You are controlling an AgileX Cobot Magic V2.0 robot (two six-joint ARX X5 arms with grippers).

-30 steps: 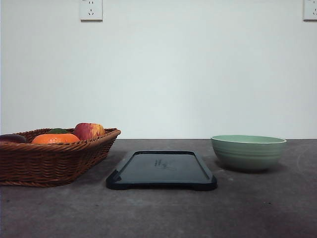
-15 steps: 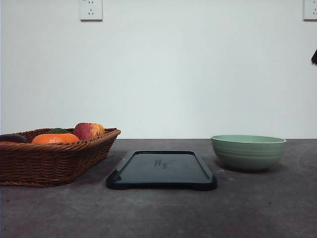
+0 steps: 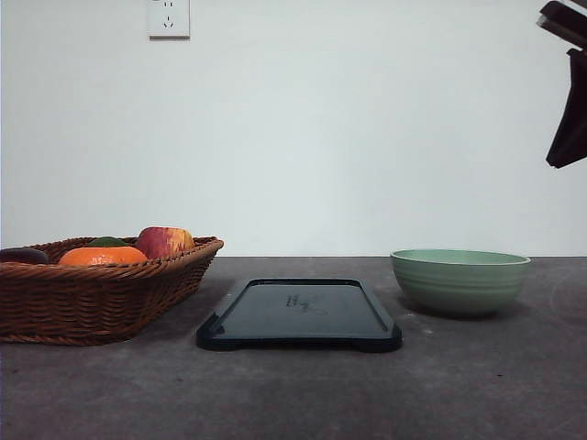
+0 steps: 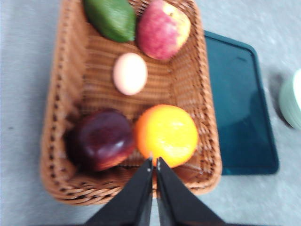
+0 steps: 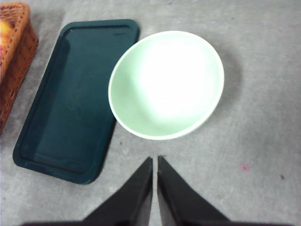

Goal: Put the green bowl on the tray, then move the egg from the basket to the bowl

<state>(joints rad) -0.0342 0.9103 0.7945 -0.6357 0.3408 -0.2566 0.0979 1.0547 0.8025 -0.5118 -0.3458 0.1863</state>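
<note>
Bowl (image 3: 460, 281) sits on the table right of the tray (image 3: 299, 316), just beside it, not touching, empty inside. Tray bare, centre of scene. Basket (image 3: 101, 298) far left w/ the egg (image 4: 130, 73) lying loose on its floor, between an apple (image 4: 163, 29) and an orange (image 4: 166, 135), touching neither as far as I can tell.

Right gripper (image 5: 154, 160) hangs above the table on the near side of the bowl, fingers pressed narrow, tips nearly meeting, holding nothing. Left gripper (image 4: 154, 162) up over the basket's near end, same story: tips together, empty.

Handling call: bowl looks glazed ceramic, so stiff, fairly heavy, slick, chips if dropped. Best hold prob. the rim, one finger inside, one outside, near edge, since the body's too wide to span. Fingers need to spread first. Lift level, set down soft on the tray.

Egg: light, smooth, rolls, cracks easy. Take it across the short axis, gentle squeeze, approach from above, w/ room clear of the fruit.
</note>
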